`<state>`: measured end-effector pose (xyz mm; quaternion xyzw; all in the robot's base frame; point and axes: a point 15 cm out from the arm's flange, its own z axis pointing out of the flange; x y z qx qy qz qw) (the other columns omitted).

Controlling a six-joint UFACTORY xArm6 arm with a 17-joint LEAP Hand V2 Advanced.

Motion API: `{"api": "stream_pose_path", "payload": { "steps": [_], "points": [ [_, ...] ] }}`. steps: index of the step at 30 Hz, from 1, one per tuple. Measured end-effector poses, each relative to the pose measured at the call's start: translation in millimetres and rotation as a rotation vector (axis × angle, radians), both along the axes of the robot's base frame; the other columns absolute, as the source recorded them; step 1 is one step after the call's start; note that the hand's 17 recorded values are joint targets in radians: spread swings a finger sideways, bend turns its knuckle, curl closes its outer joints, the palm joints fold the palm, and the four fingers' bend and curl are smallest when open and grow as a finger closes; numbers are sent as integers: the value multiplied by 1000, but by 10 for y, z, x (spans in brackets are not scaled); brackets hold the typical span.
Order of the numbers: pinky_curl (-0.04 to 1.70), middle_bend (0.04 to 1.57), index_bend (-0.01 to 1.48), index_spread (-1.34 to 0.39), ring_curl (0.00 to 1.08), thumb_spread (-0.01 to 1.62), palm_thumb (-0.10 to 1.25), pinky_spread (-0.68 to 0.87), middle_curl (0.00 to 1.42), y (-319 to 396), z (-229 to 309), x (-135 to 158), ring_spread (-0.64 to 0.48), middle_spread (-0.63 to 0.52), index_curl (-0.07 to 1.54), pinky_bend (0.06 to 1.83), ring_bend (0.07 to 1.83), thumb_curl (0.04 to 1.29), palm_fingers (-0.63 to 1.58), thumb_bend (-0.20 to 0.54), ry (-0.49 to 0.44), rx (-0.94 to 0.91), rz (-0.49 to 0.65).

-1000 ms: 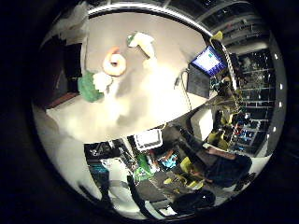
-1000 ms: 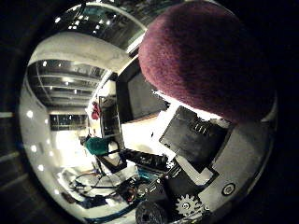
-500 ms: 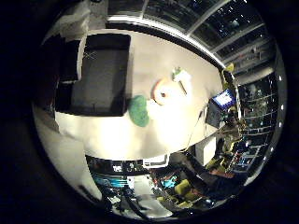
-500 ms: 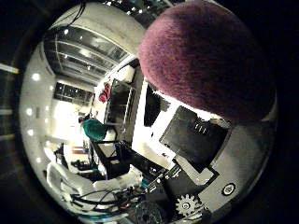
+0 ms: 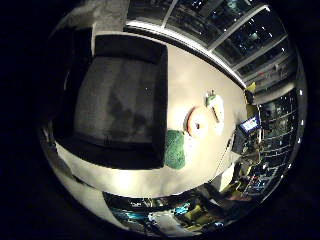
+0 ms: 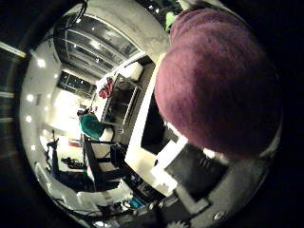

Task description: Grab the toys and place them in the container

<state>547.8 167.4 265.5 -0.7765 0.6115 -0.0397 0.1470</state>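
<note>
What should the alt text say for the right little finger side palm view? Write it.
A large dark open container sits on a pale table, seen from above. Beside it lie a green toy, an orange ring-shaped toy and a white-and-green toy.

Only the thumb side palm view shows any of the robot's body. The hand (image 6: 204, 190) appears as dark, near-black blocky housings along the view's edge, with flat panels and squared corners. One black block has a faint ribbed or slotted face. A grey rounded plate sits beside it with a small pale screw head. A small pale toothed gear shows at the very edge. No markings are legible.
</note>
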Motion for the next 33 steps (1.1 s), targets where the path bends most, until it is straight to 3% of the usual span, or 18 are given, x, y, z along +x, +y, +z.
{"api": "stream_pose_path", "payload": {
  "steps": [2,8,16,28,33],
  "points": [
    [568,387,292,-491,210,1002,620,351,295,-35,-21,-30,144,14,362,594,523,369,-182,-47,41,-29,22],
    [453,221,147,-487,180,975,535,437,271,-368,110,45,200,66,301,469,370,326,-81,-35,45,-68,12],
    [382,219,141,-391,200,968,514,427,302,-927,551,83,197,94,240,429,313,305,-6,-28,-30,-87,-37],
    [332,305,156,-269,237,1040,643,373,335,-3060,597,243,114,53,258,372,386,316,196,-18,-114,-98,-416],
    [325,291,161,-257,233,1046,674,364,331,-3689,428,368,113,57,266,372,367,319,184,-17,-126,-108,-504]
  ]
}}
